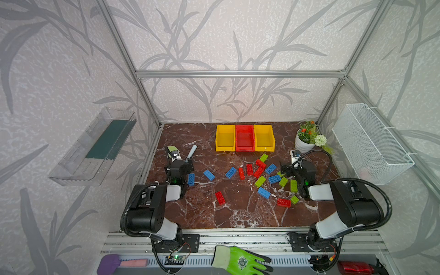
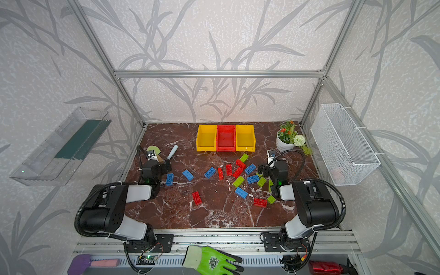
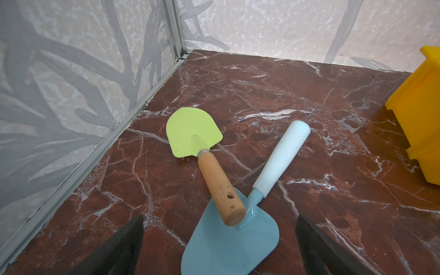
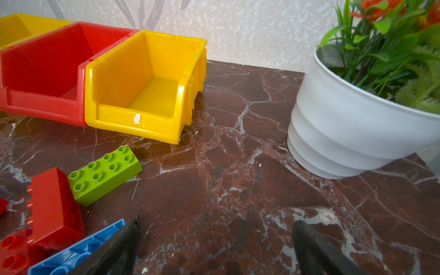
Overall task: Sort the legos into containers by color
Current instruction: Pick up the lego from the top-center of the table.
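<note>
Nothing looks sorted yet. The three containers [image 1: 245,149] stand empty in a row at the far side of the table [image 1: 204,214], a red bin [image 4: 45,102] between two yellow. The legos [image 1: 258,172] lie loose on the marble, most heaped right of centre, a few blue ones strung out to the left. Both arms sit low with nothing in them. The left gripper [image 3: 220,221] has its fingers spread wide above a green trowel [image 3: 194,132], whose wooden handle rests on the blade of a blue trowel [image 3: 231,240]; neither belongs to the job. The right gripper [image 4: 217,222] is released as well, at the right edge of the heap, between it and the plant pot [image 4: 345,128].

I'd say the first pick is the step in hand. For the right arm the lime green brick [image 4: 104,175] is the easy one: flat, studs up, bare table on its far and right sides, near the front of the right yellow bin [image 4: 133,119]. Come straight down, close across its narrow width, and lift clear before swinging, so the red brick [image 4: 56,209] tipped on its side just beside it is not dragged along. The left arm would do better going for the blue brick [image 1: 191,179] just beside it than working near the trowels. Red into red seems plain; keep one yellow bin each for blue and green
</note>
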Motion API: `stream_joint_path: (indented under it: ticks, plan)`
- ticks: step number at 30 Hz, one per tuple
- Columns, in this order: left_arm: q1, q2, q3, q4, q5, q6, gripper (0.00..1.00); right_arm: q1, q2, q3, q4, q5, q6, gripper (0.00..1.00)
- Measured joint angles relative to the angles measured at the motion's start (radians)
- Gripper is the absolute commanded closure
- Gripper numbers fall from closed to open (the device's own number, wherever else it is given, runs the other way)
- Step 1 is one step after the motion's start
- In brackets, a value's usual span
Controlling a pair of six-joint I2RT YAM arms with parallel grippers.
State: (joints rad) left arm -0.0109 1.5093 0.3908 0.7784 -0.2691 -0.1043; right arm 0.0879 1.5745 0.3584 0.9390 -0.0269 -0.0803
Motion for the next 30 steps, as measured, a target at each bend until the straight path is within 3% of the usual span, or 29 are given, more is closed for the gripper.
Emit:
stream_joint_path:
  ticks: [22,25,30]
  plan:
    - [0.0,0.0,0.0,0.0,0.0,0.0,0.01,0.01,-0.004,0.0,-0.006,0.04,0.003,0.01]
    - [0.0,-0.002,0.005,-0.011,0.002,0.002,0.01,0.038,-0.076,0.034,-0.134,0.13,0.006,0.01]
    - [-0.003,-0.06,0.182,-0.288,0.033,0.024,0.01,0.085,-0.203,0.282,-0.484,0.259,0.076,0.01]
